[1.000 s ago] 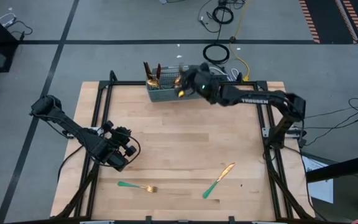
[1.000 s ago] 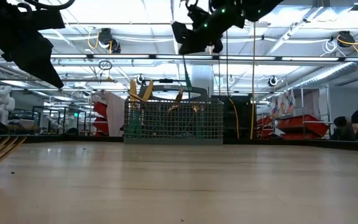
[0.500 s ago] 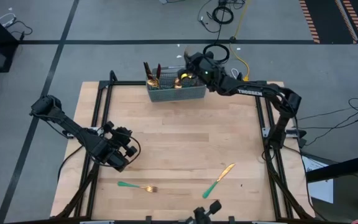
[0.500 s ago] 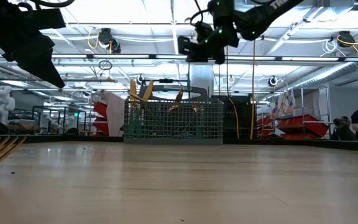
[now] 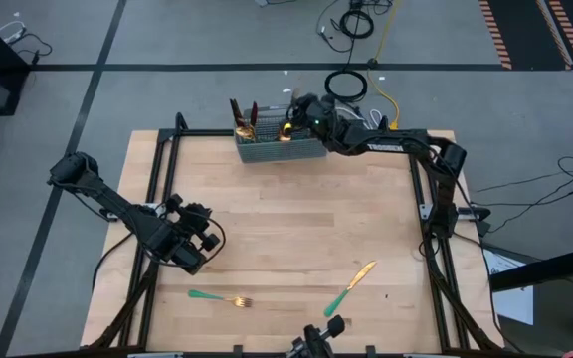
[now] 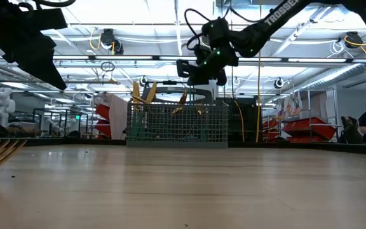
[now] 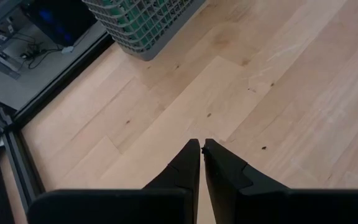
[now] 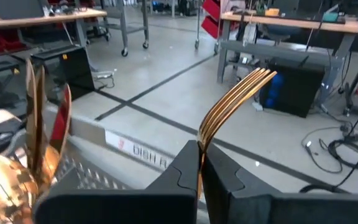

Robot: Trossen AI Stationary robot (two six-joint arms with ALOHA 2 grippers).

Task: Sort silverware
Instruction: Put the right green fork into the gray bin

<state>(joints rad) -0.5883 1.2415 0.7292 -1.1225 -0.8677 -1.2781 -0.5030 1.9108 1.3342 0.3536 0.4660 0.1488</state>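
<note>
My right gripper (image 5: 301,111) is over the grey wire-mesh caddy (image 5: 281,148) at the table's far edge, shut on a gold fork (image 8: 238,93). In the low view it (image 6: 199,67) hangs just above the caddy (image 6: 176,124). Several gold-headed pieces (image 8: 39,118) stand upright in the caddy. A fork with a teal handle (image 5: 221,298) and a knife with a teal handle (image 5: 351,286) lie flat on the table near the front. My left gripper (image 5: 191,247) waits shut and empty above the table's left side, and its closed fingertips show in its wrist view (image 7: 201,148). My right gripper pinches the fork's gold neck (image 8: 199,144), just below the tines, between its two fingers. The tines stick out beyond the fingertips. The fork's handle is hidden behind the fingers, so I cannot tell whether it reaches into the caddy.
The caddy also shows in the left wrist view (image 7: 142,25). The black table frame (image 5: 421,199) runs along the edges. A dark object (image 5: 316,340) pokes in at the near edge. Bare wood (image 5: 296,219) lies between the caddy and the two loose pieces.
My right gripper has carried the fork toward the table's far edge, from the caddy's right end to above its far side, and in the low view it has sunk closer to the caddy's rim. A dark object has come in at the near edge.
</note>
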